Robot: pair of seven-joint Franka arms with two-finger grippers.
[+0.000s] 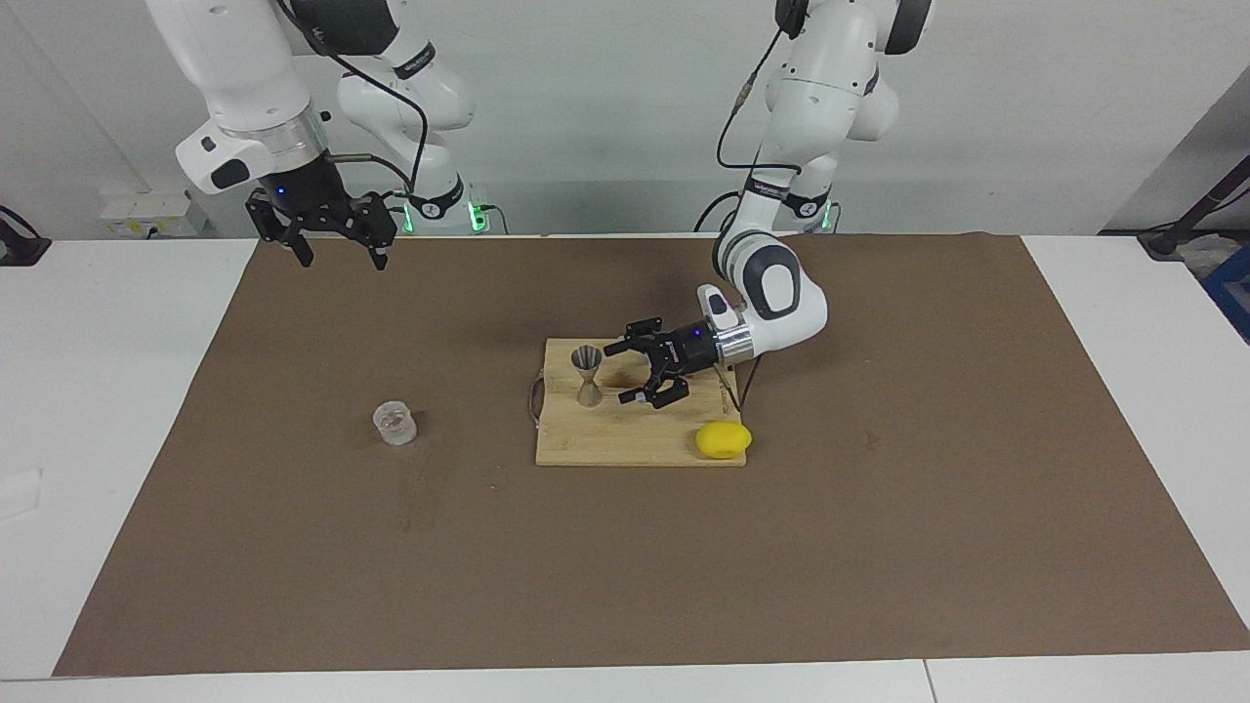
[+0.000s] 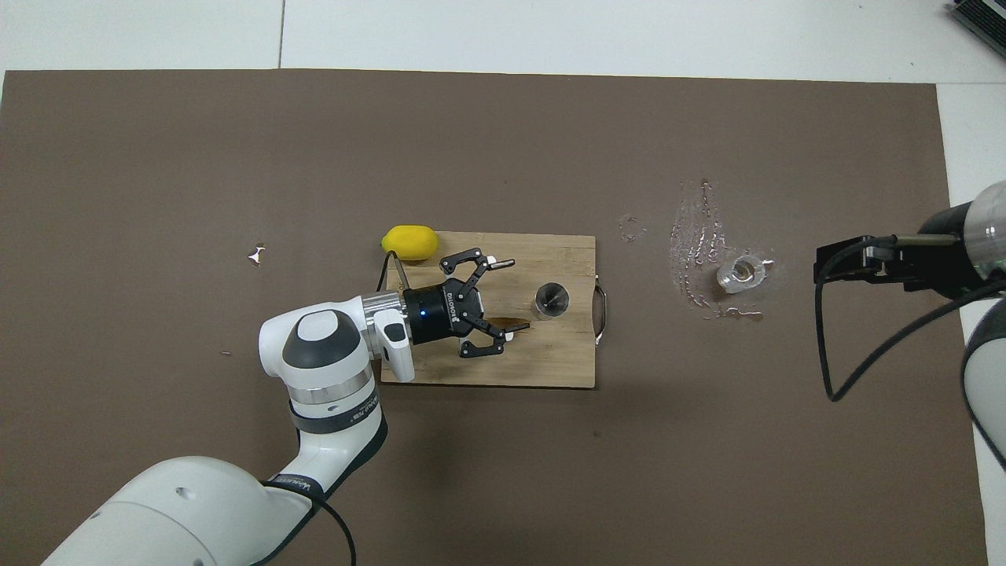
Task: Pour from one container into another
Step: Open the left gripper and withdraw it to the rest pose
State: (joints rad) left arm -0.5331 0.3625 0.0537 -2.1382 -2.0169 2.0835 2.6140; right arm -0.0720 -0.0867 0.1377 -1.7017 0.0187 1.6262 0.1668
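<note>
brown matting (image 1: 879,547) covers most of the white table (image 1: 117,391), with a pale wall at the robots' end. near the middle of the mat lies a wooden cutting board (image 1: 625,439), a metal handle (image 1: 534,398) at its end toward the right arm. on the board stands the metal jigger (image 1: 587,376), upright, hourglass-shaped, at the end toward the right arm's side. a yellow lemon (image 1: 724,440) rests at the board's corner toward the left arm's end, farther from the robots than the jigger.

left gripper (image 1: 630,373) lies low over the board, pointing sideways at the jigger, fingers (image 1: 621,347) spread apart and holding nothing; the tips stop just beside the jigger, not touching it.

clear glass tumbler (image 1: 395,424) stands upright on the mat, well apart from the board, toward the right arm's end. wet streaks (image 2: 695,244) mark the mat beside it.

right gripper (image 1: 342,252) hangs high over the mat's side edge beyond the tumbler, fingers apart and holding nothing; that arm waits.
</note>
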